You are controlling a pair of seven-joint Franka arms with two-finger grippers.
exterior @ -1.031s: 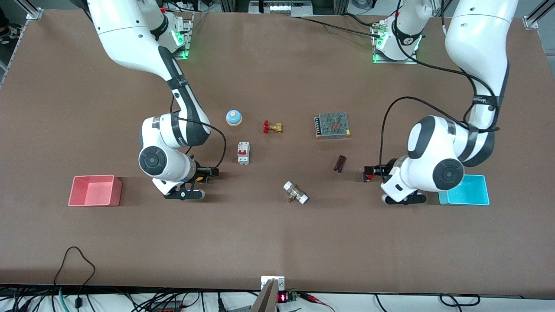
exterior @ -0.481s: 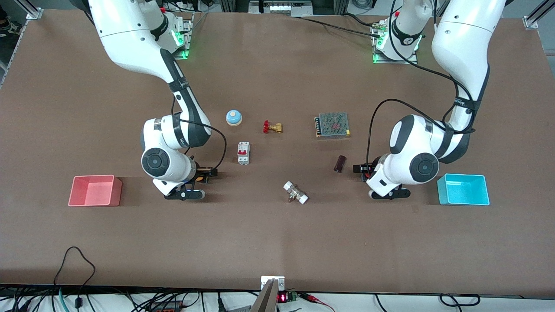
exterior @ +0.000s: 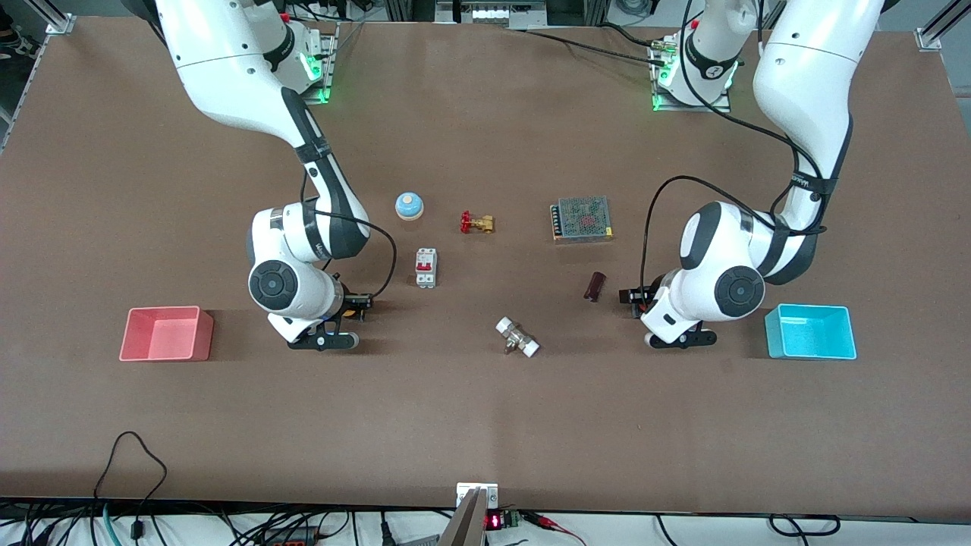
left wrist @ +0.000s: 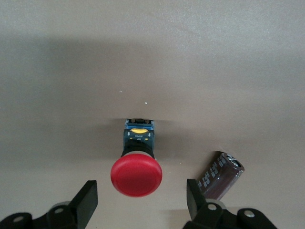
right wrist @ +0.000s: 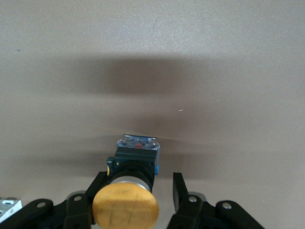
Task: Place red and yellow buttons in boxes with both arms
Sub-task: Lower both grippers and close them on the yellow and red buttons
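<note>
The red button [left wrist: 136,174] lies on the table with its cap toward my left gripper [left wrist: 141,187], which is open, one finger on each side of the cap and clear of it. In the front view the left gripper [exterior: 628,296] sits low beside the cyan box [exterior: 808,308]. The yellow button [right wrist: 126,207] lies between the fingers of my right gripper [right wrist: 138,180]; one finger is close beside its cap, the other stands apart. In the front view the right gripper [exterior: 362,302] is low, beside the pink-red box [exterior: 167,309].
A dark capacitor [exterior: 595,286] lies close to the left gripper and shows in the left wrist view [left wrist: 220,174]. A white fitting [exterior: 517,337], a circuit breaker [exterior: 425,268], a blue bell [exterior: 409,205], a red-handled valve [exterior: 476,223] and a meshed power supply [exterior: 582,218] lie mid-table.
The left arm has swung off the cyan box toward the table's middle, bringing its gripper up to the red button. The right arm has barely moved.
</note>
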